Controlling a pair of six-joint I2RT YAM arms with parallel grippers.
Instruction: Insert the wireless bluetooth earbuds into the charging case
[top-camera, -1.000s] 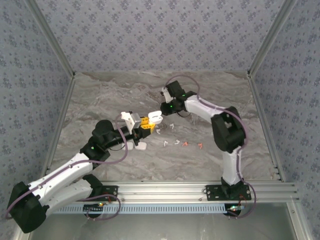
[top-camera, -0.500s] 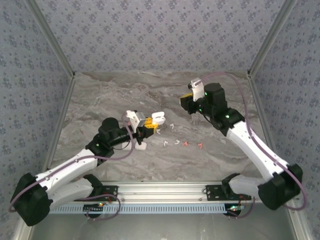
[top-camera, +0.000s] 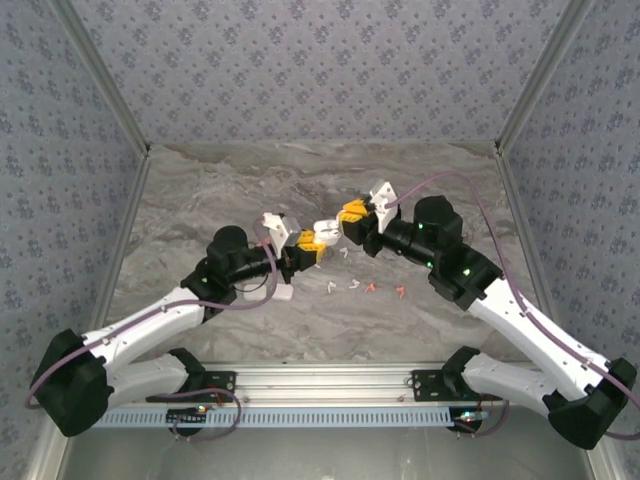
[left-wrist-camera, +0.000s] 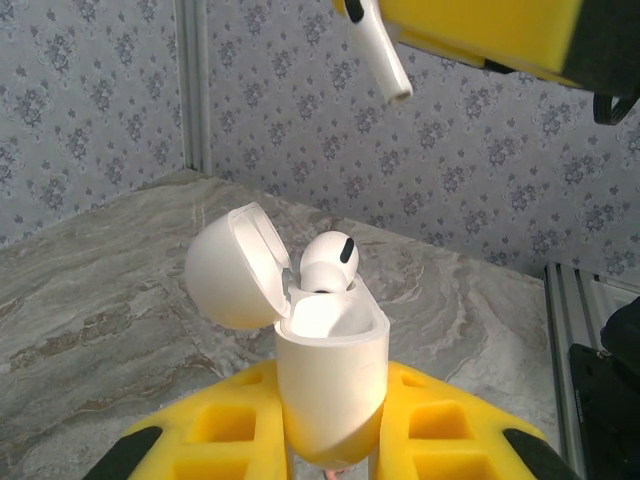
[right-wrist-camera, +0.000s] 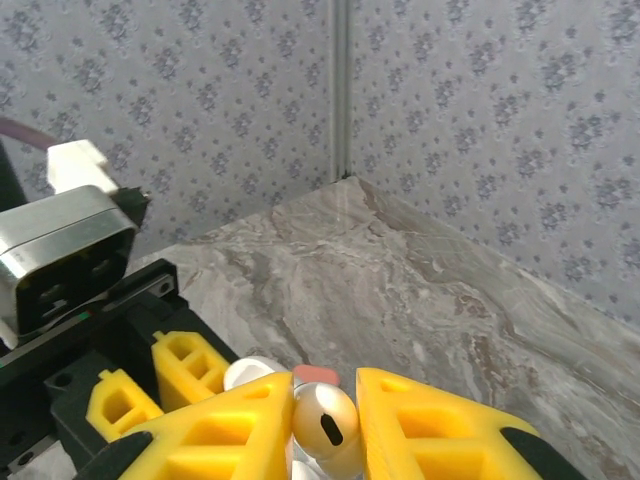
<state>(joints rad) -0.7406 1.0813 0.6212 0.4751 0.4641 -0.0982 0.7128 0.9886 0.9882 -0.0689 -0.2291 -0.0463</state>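
Right arm (top-camera: 520, 310): rose from near the middle of the table (top-camera: 200, 200) and stayed near it; elbow now low by the near right corner.
Right gripper (top-camera: 351, 214): returned beside the charging case (left-wrist-camera: 330, 350), pinching a white earbud (left-wrist-camera: 381, 55) just above it.
Left gripper (top-camera: 311, 243): shifted slightly right, carrying the case along.

Right wrist view: earbud (right-wrist-camera: 325, 420) pinched in the right hand (right-wrist-camera: 322, 440), stem cut off by the lower edge.
Left wrist view: same earbud's head hidden behind the right hand's finger. Charging case (left-wrist-camera: 330, 370) base buried between the left hand's (left-wrist-camera: 332, 430) fingers.
Top view: loose earbuds (top-camera: 353, 285) beneath both hands, too small to tell orientation.
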